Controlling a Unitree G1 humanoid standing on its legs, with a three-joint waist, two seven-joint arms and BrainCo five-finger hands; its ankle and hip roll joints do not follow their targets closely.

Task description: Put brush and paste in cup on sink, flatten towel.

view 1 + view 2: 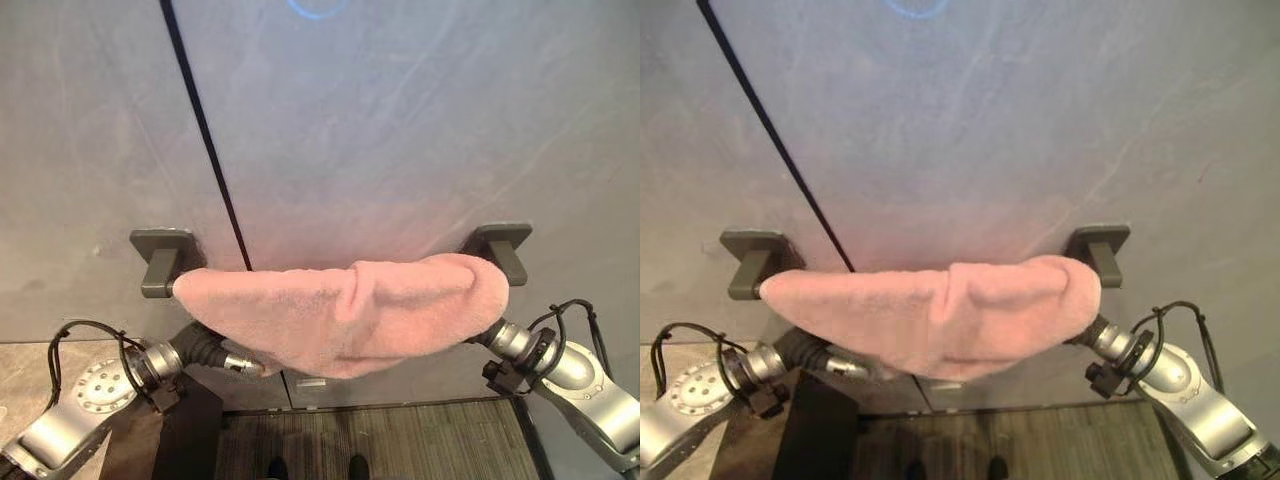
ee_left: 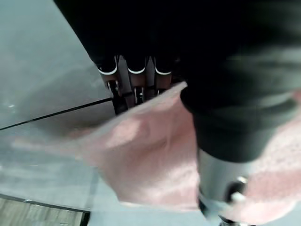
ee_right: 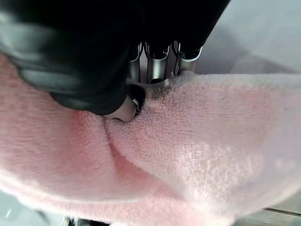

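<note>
The pink towel (image 1: 340, 310) on the rail is soft, light and floppy — I'd pinch its ends — but it hides my left hand (image 2: 136, 77), so I cannot tell that hand's grip; it is between the thumb and fingers of my right hand (image 3: 164, 61).

The towel (image 1: 340, 315) hangs bunched across the rail between two brackets (image 1: 165, 258), covering both hands' fingers. Above it the wall (image 1: 400, 120) is bare; the floor (image 1: 380, 440) lies below.

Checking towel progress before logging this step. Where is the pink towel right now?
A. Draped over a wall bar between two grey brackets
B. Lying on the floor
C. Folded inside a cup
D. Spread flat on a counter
A: the pink towel hangs bunched over the bar, between the left bracket and the right bracket.
</note>
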